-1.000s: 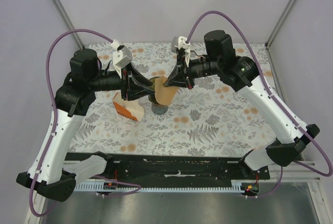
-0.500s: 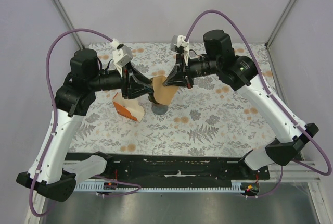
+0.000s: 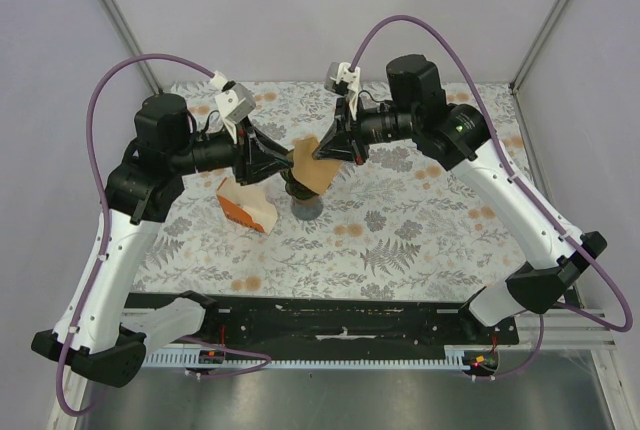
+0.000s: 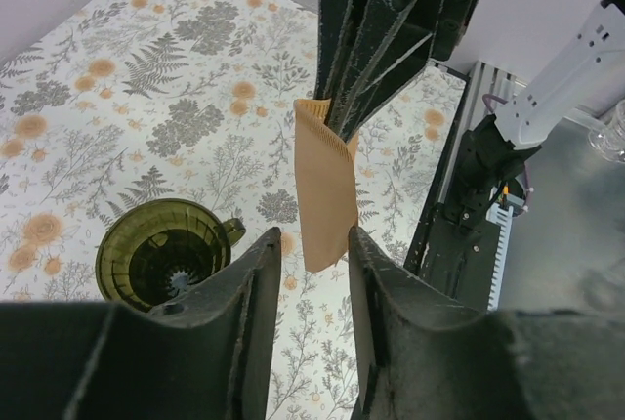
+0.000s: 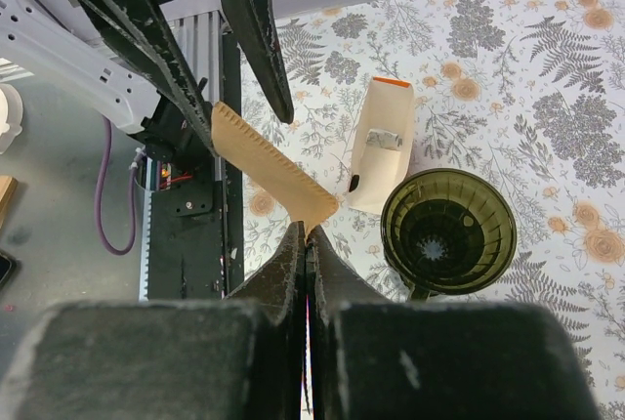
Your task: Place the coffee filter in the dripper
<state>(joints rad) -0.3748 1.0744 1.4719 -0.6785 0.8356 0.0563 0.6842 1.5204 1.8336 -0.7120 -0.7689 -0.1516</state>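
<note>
Filter (image 5: pixel 260 162) corner unseen inside right tool (image 5: pixel 306 232)

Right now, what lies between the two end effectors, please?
The coffee filter, pinched by the right end effector, its free end reaching between the left end effector's open fingers; the left wrist view shows it.

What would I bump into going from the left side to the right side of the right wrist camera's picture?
the coffee filter → the orange and white carton → the dripper
</note>
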